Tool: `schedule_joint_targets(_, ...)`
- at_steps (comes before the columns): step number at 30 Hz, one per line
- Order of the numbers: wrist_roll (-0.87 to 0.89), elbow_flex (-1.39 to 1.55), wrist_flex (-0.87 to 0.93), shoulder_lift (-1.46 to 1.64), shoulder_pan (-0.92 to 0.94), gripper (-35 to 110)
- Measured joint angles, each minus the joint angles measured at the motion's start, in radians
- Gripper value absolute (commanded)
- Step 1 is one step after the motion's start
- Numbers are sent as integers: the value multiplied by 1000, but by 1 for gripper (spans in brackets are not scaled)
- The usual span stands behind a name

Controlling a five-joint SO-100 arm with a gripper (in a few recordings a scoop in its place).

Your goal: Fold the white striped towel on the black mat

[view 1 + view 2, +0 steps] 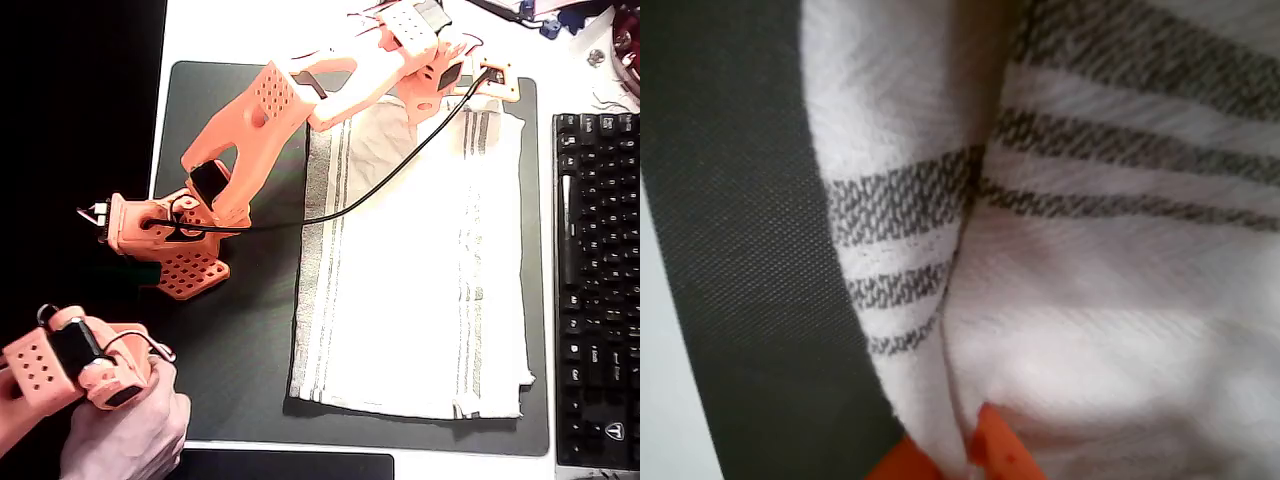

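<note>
**Fold barely begun — gripper pinching the far edge of the towel**

We are looking at an early stage; the white striped towel (420, 270) is lying almost fully spread on the black mat (240, 350), its long sides running up and down the overhead view and its near edge close to the mat's lower border. No half is lying over the other half, so the fold itself is, in our judgement, still to be made; what seems to be in hand is the first grasp.

In the overhead view the orange gripper (470, 72) is sitting at the towel's top edge, near its right corner; in the wrist view the two orange fingertips (1005, 455) are closing on a raised ridge of cloth between them — we are reading that as the jaws gripping the towel, though only the tips are showing. What is left: carrying that edge over toward the near edge, laying it down and letting go.

The towel is soft cotton, with a fine flat weave and thin grey woven stripes in bands near its long edges; the lower right corner is looking slightly frayed. The mat is a dark, finely textured sheet with rounded corners. A black keyboard (597, 280) is lying just beside the mat on the right.
</note>
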Motion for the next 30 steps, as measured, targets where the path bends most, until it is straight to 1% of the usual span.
schedule_joint_targets(7, -21, -5, 60, 74, 6, 0)
schedule_joint_targets(10, -49, -2, 78, 149, 6, 0)
schedule_joint_targets(16, -118, -21, 173, 319, 51, 0)
schedule_joint_targets(23, -195, -18, 232, 508, 199, 0)
schedule_joint_targets(30, -325, 124, 244, 709, 445, 0)
